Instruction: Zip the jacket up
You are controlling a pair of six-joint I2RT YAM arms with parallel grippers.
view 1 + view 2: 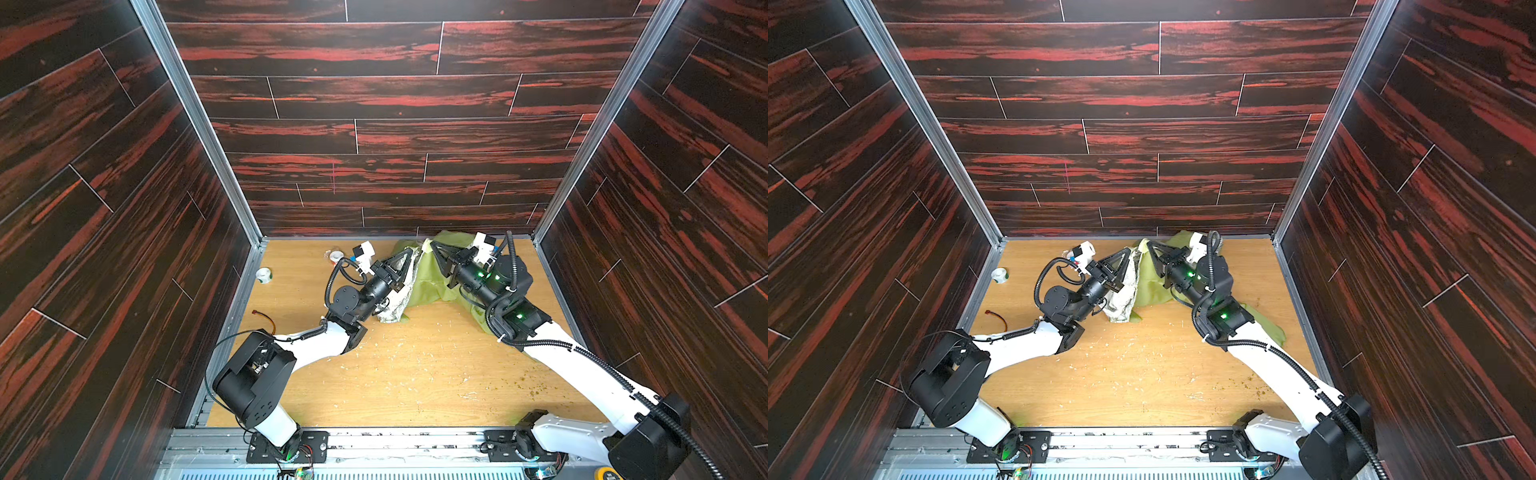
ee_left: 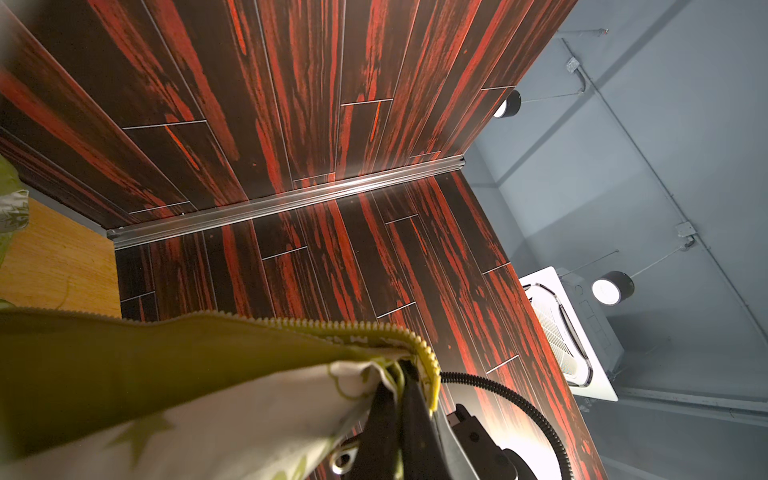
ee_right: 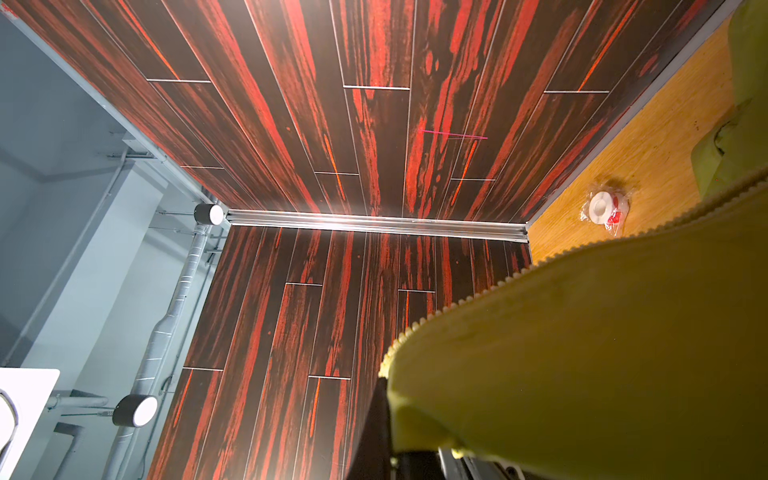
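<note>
The lime-green jacket (image 1: 428, 282) (image 1: 1154, 286) lies bunched at the back of the wooden table, with its pale patterned lining (image 1: 397, 301) turned out on the left. Both grippers hold it up near the back wall, tips close together. My left gripper (image 1: 409, 251) (image 1: 1128, 250) is shut on the jacket's edge. In the left wrist view that gripper (image 2: 401, 370) pinches lining and the end of the zipper teeth (image 2: 332, 324). My right gripper (image 1: 433, 244) (image 1: 1148, 242) is shut on the other front edge. In the right wrist view green fabric (image 3: 582, 353) drapes over this gripper (image 3: 390, 386), with zipper teeth (image 3: 498, 283) along its rim.
A wrapped white tape roll (image 1: 336, 255) (image 3: 600, 208) lies at the back, left of the jacket. A small white-and-green roll (image 1: 264, 275) sits by the left wall, and a red-orange wire (image 1: 266, 318) lies nearer. Crumbs dot the table (image 1: 415, 374). Dark walls enclose three sides.
</note>
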